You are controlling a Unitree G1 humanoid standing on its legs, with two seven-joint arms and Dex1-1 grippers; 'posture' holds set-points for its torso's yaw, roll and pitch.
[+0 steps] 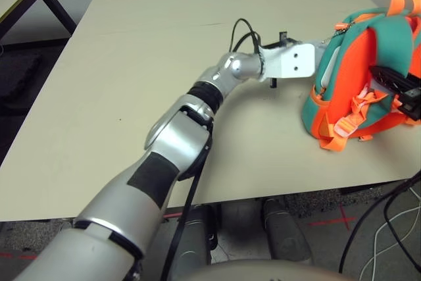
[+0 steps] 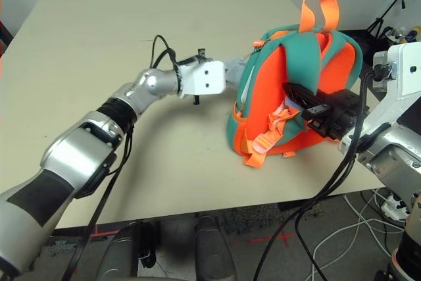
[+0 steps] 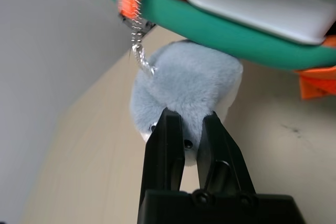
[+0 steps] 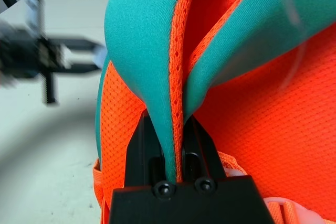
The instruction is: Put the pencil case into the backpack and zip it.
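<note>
Left gripper [image 3: 184, 129]: fingers pinched on the grey plush whale charm [image 3: 184, 85], which hangs by a silver chain [image 3: 139, 40] from the backpack's orange zipper. The left arm [image 1: 171, 143] reaches forward across the table [image 1: 131, 64], forearm extended, wrist housing level and just beside the backpack [image 2: 289, 97]. Right gripper [image 4: 176, 145]: fingers clamped on a teal shoulder strap [image 4: 157, 51] with orange mesh lining, on the back face of the backpack. The right arm enters from the right side, bent, its black fingers pointing toward the orange back panel. The backpack stands upright near the right part of the table, between the two grippers. The pencil case [image 3: 257, 1], white, shows inside the backpack's opening, bordered by the teal rim.
</note>
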